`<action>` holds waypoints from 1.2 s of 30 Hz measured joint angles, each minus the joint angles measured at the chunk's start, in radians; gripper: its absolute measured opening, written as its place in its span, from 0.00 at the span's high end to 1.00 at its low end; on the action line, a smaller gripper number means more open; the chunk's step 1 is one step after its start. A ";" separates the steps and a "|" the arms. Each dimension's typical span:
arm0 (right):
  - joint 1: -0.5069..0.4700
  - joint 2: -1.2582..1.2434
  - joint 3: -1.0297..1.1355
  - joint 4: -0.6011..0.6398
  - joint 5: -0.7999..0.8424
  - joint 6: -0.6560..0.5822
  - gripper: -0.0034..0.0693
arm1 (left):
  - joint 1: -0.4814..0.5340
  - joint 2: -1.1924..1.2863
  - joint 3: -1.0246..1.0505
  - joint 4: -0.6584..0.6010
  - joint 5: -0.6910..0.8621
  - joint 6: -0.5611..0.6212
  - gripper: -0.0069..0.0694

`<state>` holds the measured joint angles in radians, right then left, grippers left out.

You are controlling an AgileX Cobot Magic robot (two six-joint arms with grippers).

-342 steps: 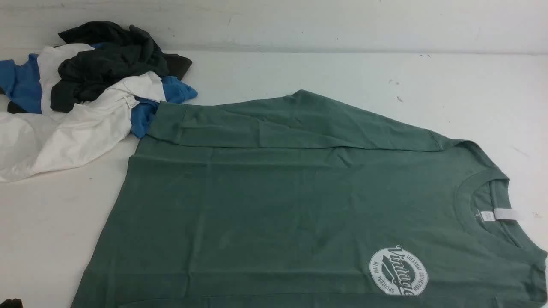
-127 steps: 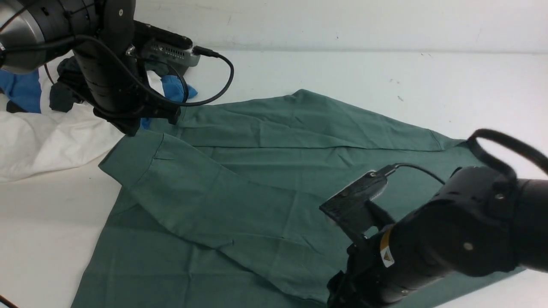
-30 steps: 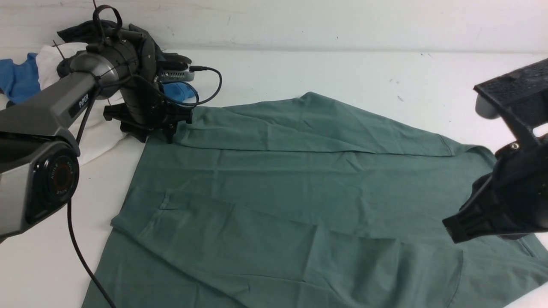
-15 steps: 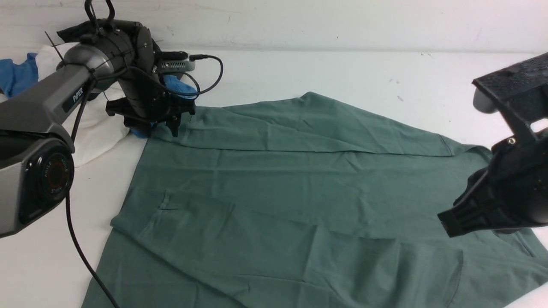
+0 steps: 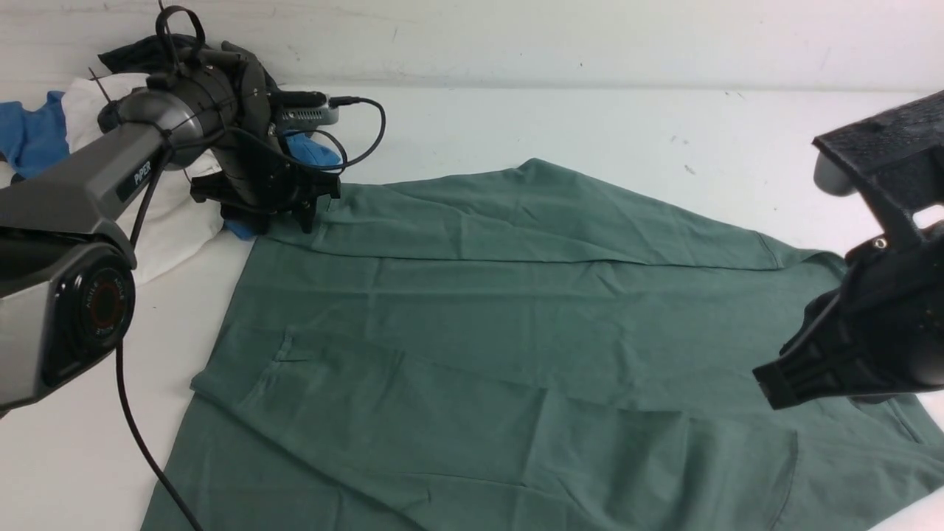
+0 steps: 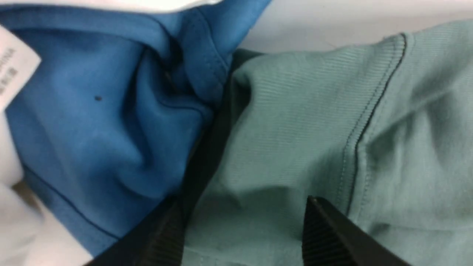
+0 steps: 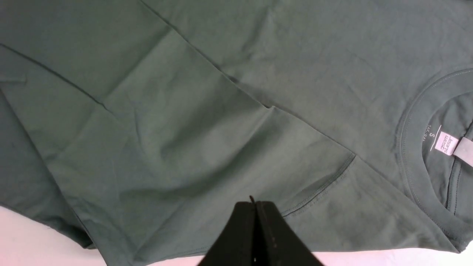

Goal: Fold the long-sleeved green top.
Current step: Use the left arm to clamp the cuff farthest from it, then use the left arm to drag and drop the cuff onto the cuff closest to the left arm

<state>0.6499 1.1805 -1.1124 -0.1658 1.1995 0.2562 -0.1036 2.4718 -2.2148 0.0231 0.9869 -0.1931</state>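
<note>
Your green long-sleeved top (image 5: 516, 310) lies spread flat on the white table (image 5: 590, 118). Its hem end is toward the robot's left and its collar (image 7: 408, 147) toward the robot's right. Inside the collar you can see the white neck label (image 7: 447, 143).

One sleeve (image 5: 457, 398) is folded across the near part of the top's body, reaching as far as the hem edge. The other sleeve (image 5: 516, 214) lies along the top's far edge, and its ribbed cuff (image 6: 295, 111) ends at the top's far hem corner.

Your left gripper (image 5: 280, 214) is down at that far hem corner. The left wrist view shows its jaws wide apart with the cuff between them. One finger (image 6: 332, 240) is over the ribbing and the other runs along the cuff's end. Nothing is clamped, and you cannot tell whether the tips touch the cloth.

Your right gripper (image 7: 255, 207) hangs above the top's collar end, over the shoulder seam of the near sleeve. Its jaws are pressed together with nothing in them.

A heap of other clothes sits just past the top's far hem corner. The blue garment (image 6: 111, 129) touches the cuff, and the white garment (image 5: 173, 221) lies beside it off the hem edge. The dark garment (image 5: 140, 55) is the farthest from the top. A black cable (image 5: 140, 442) from the left arm hangs beside the top's hem edge.
</note>
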 joint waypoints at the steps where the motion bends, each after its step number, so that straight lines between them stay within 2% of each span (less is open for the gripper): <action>1: 0.000 0.000 0.000 0.000 0.000 0.000 0.97 | 0.000 0.000 0.000 0.000 -0.001 0.000 0.38; 5: 0.000 0.000 0.000 0.000 0.000 0.000 0.97 | 0.000 0.005 0.000 0.000 -0.014 0.000 0.44; 7: 0.000 0.000 0.000 0.000 0.000 0.000 0.97 | 0.001 0.013 0.000 0.000 -0.017 0.002 0.57; 8: 0.000 0.000 0.000 0.000 0.000 0.000 0.97 | 0.001 0.013 0.000 0.000 -0.017 0.002 0.57; 10: 0.000 0.000 0.000 0.000 0.000 0.000 0.97 | 0.001 0.010 0.000 0.000 -0.019 0.004 0.72; 13: 0.000 0.000 0.000 0.000 0.000 -0.003 0.97 | 0.001 -0.001 0.000 -0.002 -0.014 0.004 0.86; 24: 0.000 0.000 0.000 0.021 -0.044 -0.018 0.97 | 0.000 -0.112 0.000 -0.033 0.134 0.032 0.87; 27: 0.000 0.000 0.000 0.002 -0.031 -0.019 0.97 | 0.000 -0.160 0.000 -0.093 0.203 0.058 0.87; 32: 0.000 0.000 0.000 -0.141 0.029 0.006 0.97 | -0.002 -0.250 0.000 -0.174 0.247 0.082 0.87; 36: -0.016 0.000 0.000 -0.243 0.038 0.056 0.97 | -0.020 -0.304 0.005 -0.186 0.249 0.086 0.87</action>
<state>0.6338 1.1805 -1.1124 -0.4091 1.2378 0.3120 -0.1234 2.1675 -2.2100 -0.1625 1.2364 -0.1075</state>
